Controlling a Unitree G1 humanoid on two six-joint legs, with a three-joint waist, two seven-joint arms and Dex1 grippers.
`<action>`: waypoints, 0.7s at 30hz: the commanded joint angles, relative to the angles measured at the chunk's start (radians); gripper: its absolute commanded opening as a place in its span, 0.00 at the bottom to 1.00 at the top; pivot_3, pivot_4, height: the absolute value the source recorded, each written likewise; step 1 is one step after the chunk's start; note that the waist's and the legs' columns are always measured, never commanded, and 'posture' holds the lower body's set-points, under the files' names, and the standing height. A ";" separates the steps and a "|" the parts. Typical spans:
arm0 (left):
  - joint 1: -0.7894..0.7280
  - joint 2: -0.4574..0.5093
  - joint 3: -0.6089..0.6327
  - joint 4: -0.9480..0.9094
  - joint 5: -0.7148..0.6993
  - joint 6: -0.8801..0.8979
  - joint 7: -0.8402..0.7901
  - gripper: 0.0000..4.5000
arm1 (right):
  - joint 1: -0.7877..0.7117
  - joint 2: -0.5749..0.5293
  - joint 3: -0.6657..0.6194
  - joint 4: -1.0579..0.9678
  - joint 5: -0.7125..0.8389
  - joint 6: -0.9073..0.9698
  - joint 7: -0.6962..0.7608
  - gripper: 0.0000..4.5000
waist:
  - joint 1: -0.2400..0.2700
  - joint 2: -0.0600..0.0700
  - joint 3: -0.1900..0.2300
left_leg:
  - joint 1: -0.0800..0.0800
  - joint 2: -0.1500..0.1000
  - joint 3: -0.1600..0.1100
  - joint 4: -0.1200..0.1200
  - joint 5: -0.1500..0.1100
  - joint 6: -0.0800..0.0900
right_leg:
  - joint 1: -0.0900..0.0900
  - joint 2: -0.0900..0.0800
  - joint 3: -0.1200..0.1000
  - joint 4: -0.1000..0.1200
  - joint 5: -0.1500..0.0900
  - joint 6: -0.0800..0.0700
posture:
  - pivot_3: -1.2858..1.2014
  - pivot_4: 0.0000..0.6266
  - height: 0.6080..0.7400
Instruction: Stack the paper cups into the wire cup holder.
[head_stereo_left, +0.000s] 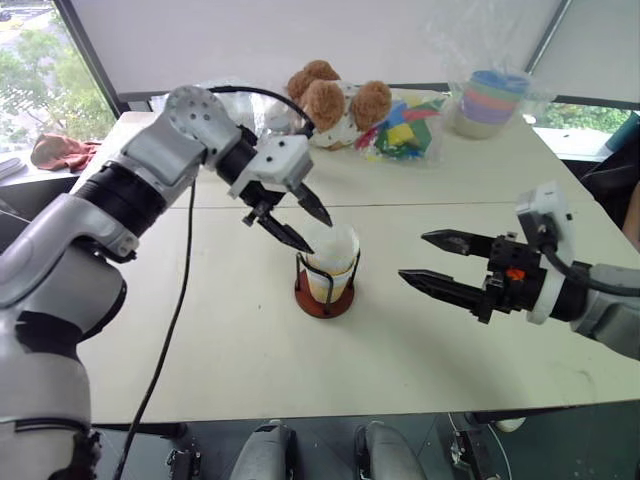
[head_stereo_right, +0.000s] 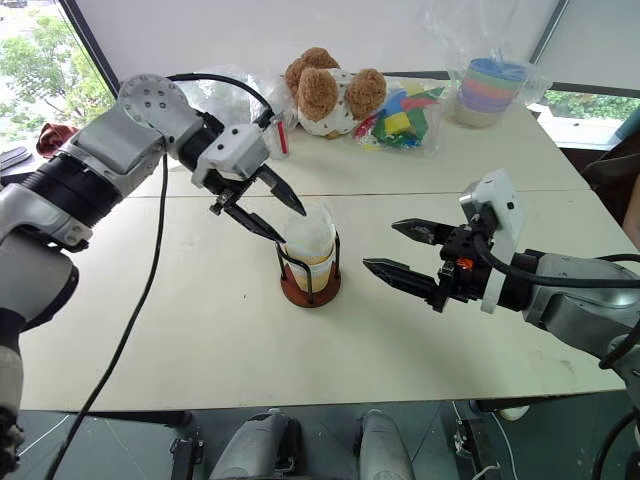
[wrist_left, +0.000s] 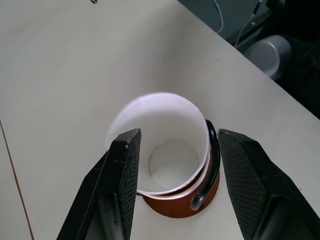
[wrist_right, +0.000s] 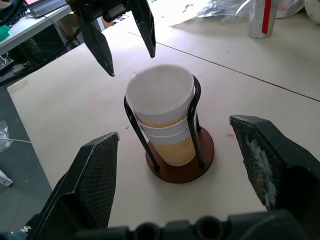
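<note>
Left tool (head_stereo_left: 298, 221) open above upright paper cups (wrist_right: 162, 117), mouths up; right tool (head_stereo_right: 400, 252) open.

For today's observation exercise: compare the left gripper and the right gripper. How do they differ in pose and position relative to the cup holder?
The left gripper angles downward just above the paper cups in the wire cup holder; the right gripper lies nearly level, off to the holder's side. The left gripper sits close over the top cup's rim; the right gripper stands clear of it. Both are open, black-fingered and holding nothing.
</note>
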 joint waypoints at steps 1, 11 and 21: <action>-0.041 0.011 0.098 -0.017 -0.049 0.072 -0.003 0.49 | 0.006 0.005 -0.009 0.007 -0.017 -0.033 0.012 0.86 | 0.000 0.000 0.000 | 0.000 0.000 0.000 0.000 0.000 0.000 | 0.000 0.000 0.000 0.000 0.000 0.000 | 0.52 0.24 1.00; 0.290 0.060 0.514 0.076 0.060 0.343 0.272 0.49 | 0.074 0.125 0.056 0.150 -0.305 -0.175 -0.012 0.86 | -0.015 0.003 -0.003 | 0.007 0.000 0.002 -0.003 0.000 0.001 | 0.003 0.001 0.003 0.001 -0.001 0.001 | 0.52 0.24 1.00; 1.090 -0.087 0.979 -0.507 0.108 0.399 0.966 0.49 | 0.109 0.328 0.129 0.368 -0.662 -0.414 -0.095 0.86 | -0.014 -0.001 -0.002 | 0.005 0.000 0.000 -0.003 0.001 -0.002 | 0.003 -0.004 0.005 0.001 -0.001 0.001 | 0.52 0.24 1.00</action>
